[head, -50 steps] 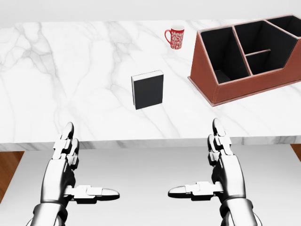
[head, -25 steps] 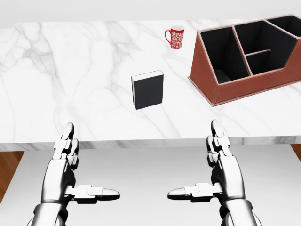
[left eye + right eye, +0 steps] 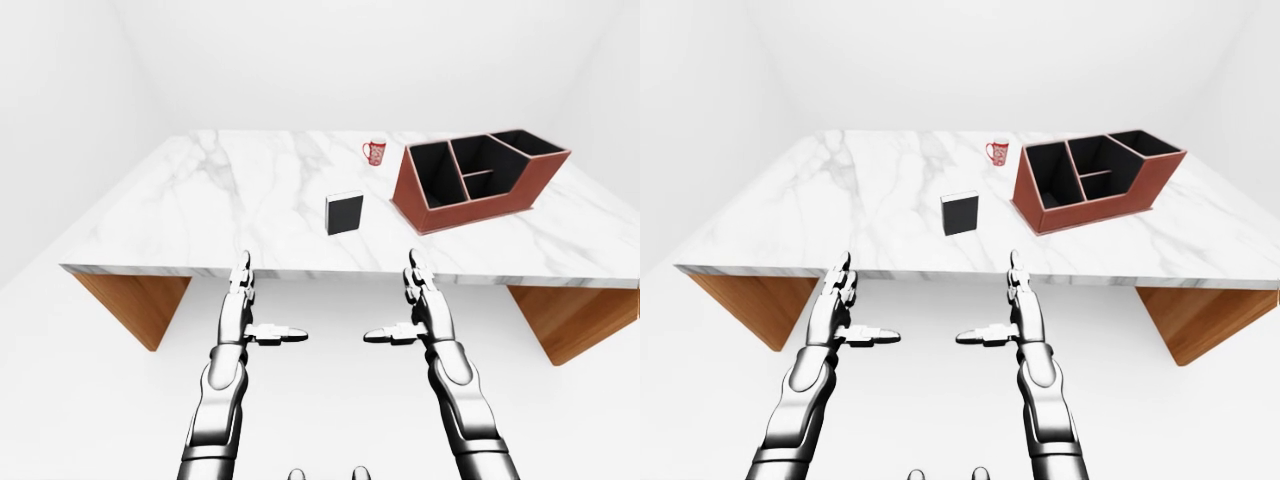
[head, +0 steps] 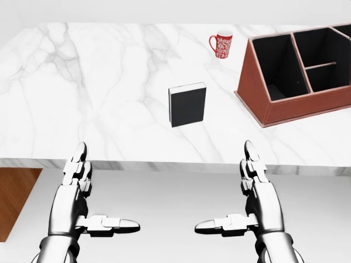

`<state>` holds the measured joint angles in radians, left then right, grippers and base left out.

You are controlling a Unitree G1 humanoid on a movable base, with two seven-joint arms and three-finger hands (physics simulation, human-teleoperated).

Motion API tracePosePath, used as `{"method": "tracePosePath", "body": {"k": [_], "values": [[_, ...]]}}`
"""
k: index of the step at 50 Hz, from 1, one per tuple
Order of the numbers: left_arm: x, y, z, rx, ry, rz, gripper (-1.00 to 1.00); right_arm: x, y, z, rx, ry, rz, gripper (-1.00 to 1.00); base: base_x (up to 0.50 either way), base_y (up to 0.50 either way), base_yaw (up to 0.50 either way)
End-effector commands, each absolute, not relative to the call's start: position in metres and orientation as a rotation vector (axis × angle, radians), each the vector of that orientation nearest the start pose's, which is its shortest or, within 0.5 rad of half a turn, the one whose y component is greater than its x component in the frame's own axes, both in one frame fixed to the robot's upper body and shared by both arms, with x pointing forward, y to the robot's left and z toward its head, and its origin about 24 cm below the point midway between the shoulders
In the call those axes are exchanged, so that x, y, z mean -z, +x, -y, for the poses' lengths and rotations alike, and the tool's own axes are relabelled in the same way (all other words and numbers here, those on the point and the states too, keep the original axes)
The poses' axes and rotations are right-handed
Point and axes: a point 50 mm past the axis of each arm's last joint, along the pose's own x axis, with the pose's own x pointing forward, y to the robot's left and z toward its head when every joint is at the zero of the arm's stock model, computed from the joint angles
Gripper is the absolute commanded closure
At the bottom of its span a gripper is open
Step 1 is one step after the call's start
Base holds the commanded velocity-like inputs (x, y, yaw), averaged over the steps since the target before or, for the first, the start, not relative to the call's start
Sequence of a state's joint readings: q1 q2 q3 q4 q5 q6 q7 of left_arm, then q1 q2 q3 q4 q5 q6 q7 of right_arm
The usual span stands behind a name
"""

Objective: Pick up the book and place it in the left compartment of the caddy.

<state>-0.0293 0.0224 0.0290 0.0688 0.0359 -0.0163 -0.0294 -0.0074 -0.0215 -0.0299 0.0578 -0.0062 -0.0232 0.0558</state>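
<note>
1. Against the head view of half a second ago, the whole scene has slid right and a little down. The small black hardcover book (image 4: 187, 104), the red patterned mug (image 4: 221, 44) and the reddish-brown leather caddy (image 4: 290, 109) all shift together, so it is the camera that has moved, not the things.
2. More of the white marble counter (image 4: 88, 93) shows at the left of the head view now, with its wooden underside at the lower left edge, and the caddy's right end runs off the frame.
3. The left hand (image 4: 82, 200) and the right hand (image 4: 255, 200) hang below the counter's near edge much where they were. Fingers point up, thumbs point inward toward each other, both are spread apart and grip nothing.
4. Count: one book, one mug, one caddy, one counter, two hands.
5. The book stands upright on the counter, left of the caddy and apart from it, below the mug in the head view.
6. The caddy shows four black-lined compartments in the left-eye view, the left one tall and bare.
</note>
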Motion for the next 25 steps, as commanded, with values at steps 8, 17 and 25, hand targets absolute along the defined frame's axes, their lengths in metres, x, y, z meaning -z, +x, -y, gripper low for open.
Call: {"method": "tracePosePath", "body": {"k": [8, 17, 25], "values": [[-0.0344, 0.2581, -0.1568, 0.011, 0.057, -0.024, -1.00, -0.0301, 0.2543, 0.1569, -0.031, -0.032, -0.036, -1.00, 0.00, 0.00, 0.25], [-0.0336, 0.2585, -0.1569, 0.011, 0.058, -0.026, -1.00, -0.0303, 0.2543, 0.1567, -0.030, -0.028, -0.037, -1.00, 0.00, 0.00, 0.25], [-0.0334, 0.2585, -0.1570, 0.011, 0.057, -0.026, -1.00, -0.0294, 0.2545, 0.1571, -0.030, -0.028, -0.038, -1.00, 0.00, 0.00, 0.25]]}}
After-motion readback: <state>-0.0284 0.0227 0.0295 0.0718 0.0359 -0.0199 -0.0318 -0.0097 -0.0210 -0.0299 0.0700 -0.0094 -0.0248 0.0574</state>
